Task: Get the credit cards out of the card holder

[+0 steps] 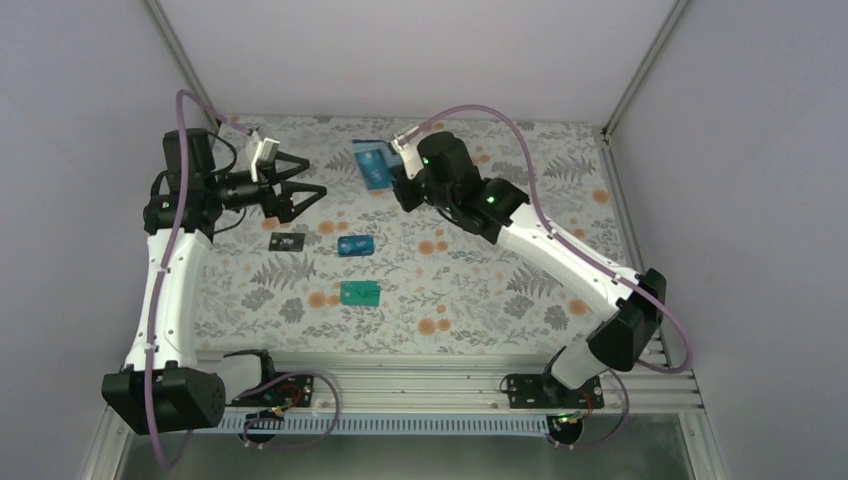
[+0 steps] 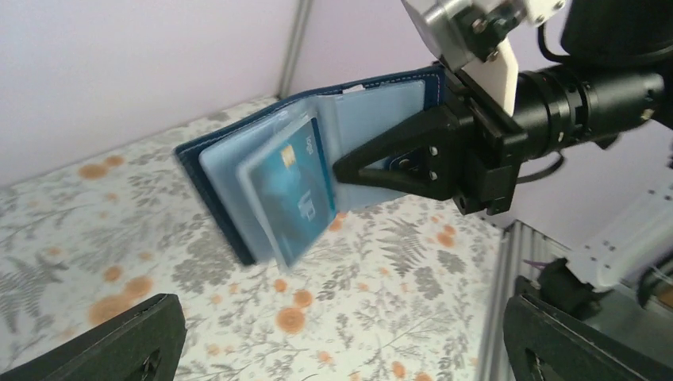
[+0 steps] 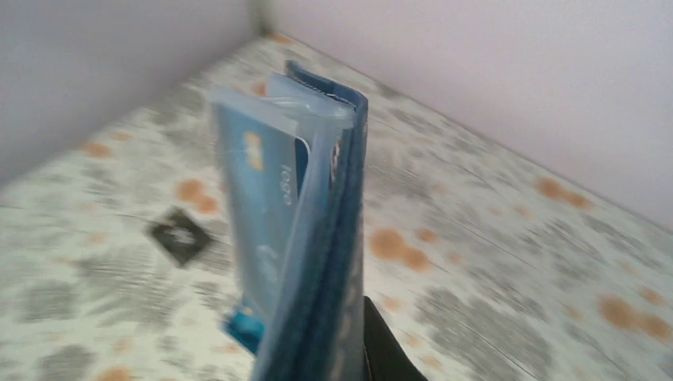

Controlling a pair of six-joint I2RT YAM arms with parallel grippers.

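The card holder (image 1: pixel 372 165) is a navy wallet held up over the back of the table, spread open, with my right gripper (image 1: pixel 396 176) shut on one cover. In the left wrist view the card holder (image 2: pixel 230 171) shows pale pockets, and a blue card (image 2: pixel 298 186) sits in a clear sleeve. Three credit cards lie on the cloth: a dark one (image 1: pixel 287 242), a bright blue one (image 1: pixel 355 245) and a teal-green one (image 1: pixel 360 292). My left gripper (image 1: pixel 313 176) hangs open and empty, a short way left of the holder. The right wrist view sees the holder (image 3: pixel 333 238) edge-on.
A floral cloth (image 1: pixel 480 290) covers the table. White walls close the back and both sides, with metal posts in the back corners. An aluminium rail (image 1: pixel 420 385) runs along the near edge between the arm bases.
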